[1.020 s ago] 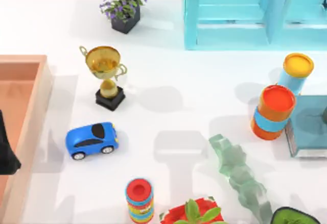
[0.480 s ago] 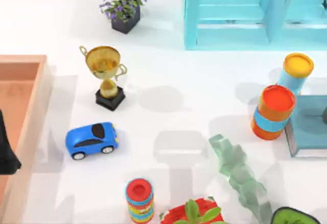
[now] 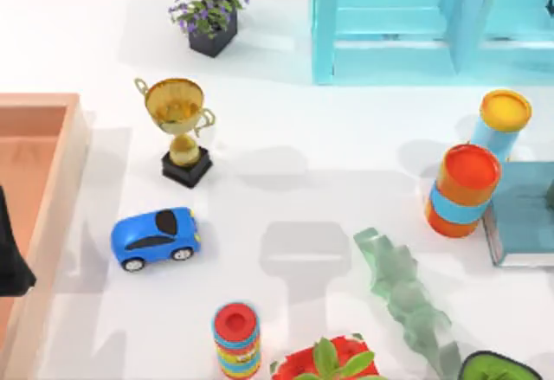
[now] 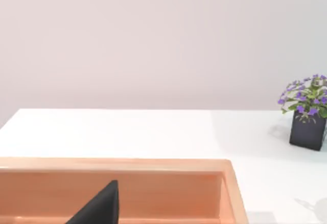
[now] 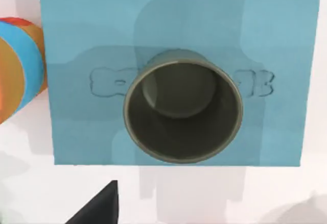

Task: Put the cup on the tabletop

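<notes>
Cup (image 5: 183, 113), matte, round-rimmed, upright on flat blue block (image 5: 76, 40).

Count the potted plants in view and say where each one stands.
3. A purple-flowered plant in a black pot at the table's far side; a green plant in a red pot at the near edge; a dark pot of greenery at the near right corner, cropped.

My cup (image 5: 183, 113) is a matte dark grey-green, standing on a marked blue block (image 5: 76, 40). The table (image 3: 346, 155) is glossy white. Beside the block stands an orange canister (image 3: 463, 190) with a blue band. The trophy (image 3: 179, 125) is gold on a black base, the toy car (image 3: 156, 238) blue with dark windows, the tray (image 3: 39, 181) light wood, the shelf unit (image 3: 407, 21) turquoise.
</notes>
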Robot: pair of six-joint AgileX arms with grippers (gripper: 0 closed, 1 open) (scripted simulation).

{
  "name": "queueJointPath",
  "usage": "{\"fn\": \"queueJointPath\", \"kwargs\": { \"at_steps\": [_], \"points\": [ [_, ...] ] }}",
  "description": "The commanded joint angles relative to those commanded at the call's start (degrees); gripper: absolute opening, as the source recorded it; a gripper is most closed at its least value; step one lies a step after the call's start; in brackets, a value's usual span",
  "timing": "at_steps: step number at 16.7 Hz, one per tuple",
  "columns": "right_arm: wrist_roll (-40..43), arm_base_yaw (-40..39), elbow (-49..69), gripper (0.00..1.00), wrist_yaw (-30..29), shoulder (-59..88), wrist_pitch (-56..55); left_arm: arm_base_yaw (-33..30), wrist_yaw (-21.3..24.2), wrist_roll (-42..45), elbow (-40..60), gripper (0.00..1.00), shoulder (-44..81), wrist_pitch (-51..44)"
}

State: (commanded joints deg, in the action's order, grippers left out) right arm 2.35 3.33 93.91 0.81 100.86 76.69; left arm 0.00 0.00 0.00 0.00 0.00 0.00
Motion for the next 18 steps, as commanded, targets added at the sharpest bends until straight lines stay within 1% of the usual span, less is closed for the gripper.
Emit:
{"fn": "queueJointPath", "kwargs": {
  "at_steps": [4,10,13,18],
  "points": [
    [0.3,0.2,5.4,1.00,-0.4,6.1,5.7,0.0,0.0,0.0,0.0,1.00,0.0,0.0],
    [0.2,-0.1,5.2,1.00,-0.4,6.0,5.5,0.0,0.0,0.0,0.0,1.00,0.0,0.0],
    [0.0,0.0,1.3,1.00,-0.4,6.4,1.6,0.0,0.0,0.0,0.0,1.00,0.0,0.0],
    [-0.1,-0.1,-11.2,1.00,-0.4,7.6,-12.6,0.0,0.0,0.0,0.0,1.00,0.0,0.0]
  ]
}}
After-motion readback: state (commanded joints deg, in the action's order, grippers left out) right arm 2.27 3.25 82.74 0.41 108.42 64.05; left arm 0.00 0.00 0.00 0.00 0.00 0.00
